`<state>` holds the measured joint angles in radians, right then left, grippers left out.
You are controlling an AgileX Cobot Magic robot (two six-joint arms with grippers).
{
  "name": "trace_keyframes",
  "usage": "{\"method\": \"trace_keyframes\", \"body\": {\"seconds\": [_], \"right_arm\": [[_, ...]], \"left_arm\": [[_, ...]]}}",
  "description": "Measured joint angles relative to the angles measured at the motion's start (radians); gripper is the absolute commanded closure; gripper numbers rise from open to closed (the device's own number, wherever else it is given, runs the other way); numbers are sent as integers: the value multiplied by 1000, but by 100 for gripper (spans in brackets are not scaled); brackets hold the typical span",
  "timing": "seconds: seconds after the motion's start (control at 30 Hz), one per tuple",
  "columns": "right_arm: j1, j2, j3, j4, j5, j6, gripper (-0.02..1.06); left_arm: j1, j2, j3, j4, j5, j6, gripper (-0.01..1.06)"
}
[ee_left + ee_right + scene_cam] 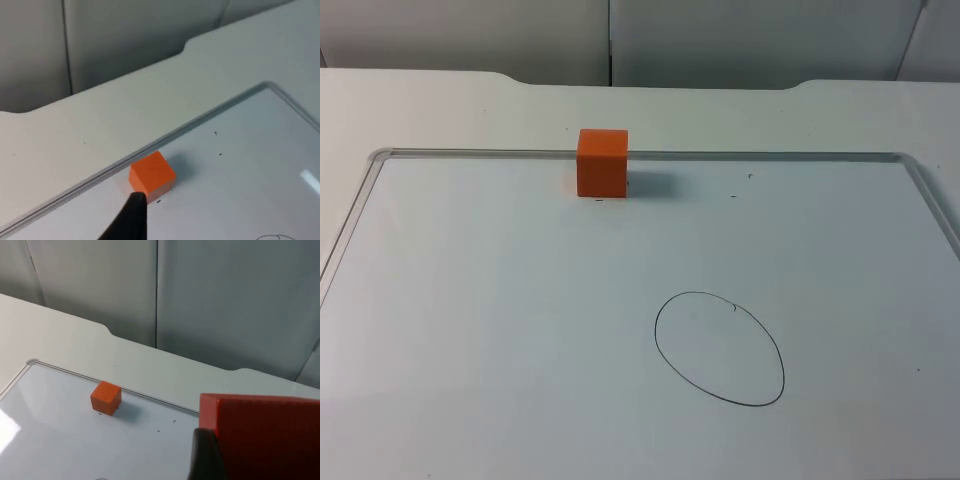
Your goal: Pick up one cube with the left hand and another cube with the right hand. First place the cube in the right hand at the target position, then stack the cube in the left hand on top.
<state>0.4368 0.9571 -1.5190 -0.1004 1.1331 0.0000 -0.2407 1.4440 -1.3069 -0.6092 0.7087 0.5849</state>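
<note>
**Right cube in grip, left cube on the table**

One orange cube [602, 162] sits at the upper middle of the top view, against the far edge of the white board [520, 330], not yet picked. A red cube [265, 435] is pinched by the right gripper [207, 455], looming close in its wrist view, probably lifted for carrying. The drawn oval [720, 348], lower right of centre, likely the target, holds nothing. The left gripper [131, 220] is still well away from the first cube; whether it is spread I cannot tell.

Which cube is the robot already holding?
The big close red cube seen at the right claw's fingertip is held up. The other cube sits alone on the whiteboard by its far edge.
</note>
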Motion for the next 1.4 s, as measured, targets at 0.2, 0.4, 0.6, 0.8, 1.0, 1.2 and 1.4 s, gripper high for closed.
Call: {"method": "trace_keyframes", "body": {"seconds": [0.2, 0.4, 0.6, 0.8, 1.0, 1.2, 1.4], "right_arm": [[0, 0, 0, 0, -4, 0, 105], [0, 0, 0, 0, -17, 0, 105], [0, 0, 0, 2, -25, 0, 105], [0, 0, 0, 21, -43, -8, 105], [0, 0, 0, 21, -43, -22, 105], [0, 0, 0, 21, -43, -28, 105], [0, 0, 0, 21, -43, -35, 105]], "left_arm": [[-125, 314, -230, 215, 70, -207, 0], [-203, 572, -494, 383, 213, -422, 0], [-215, 807, -770, 420, 347, -599, 0], [-213, 1000, -1011, 461, 457, -712, 0], [-213, 1085, -1116, 501, 488, -794, 0], [-213, 1095, -1126, 596, 494, -865, 0], [-205, 1105, -1126, 609, 505, -876, 0]]}}
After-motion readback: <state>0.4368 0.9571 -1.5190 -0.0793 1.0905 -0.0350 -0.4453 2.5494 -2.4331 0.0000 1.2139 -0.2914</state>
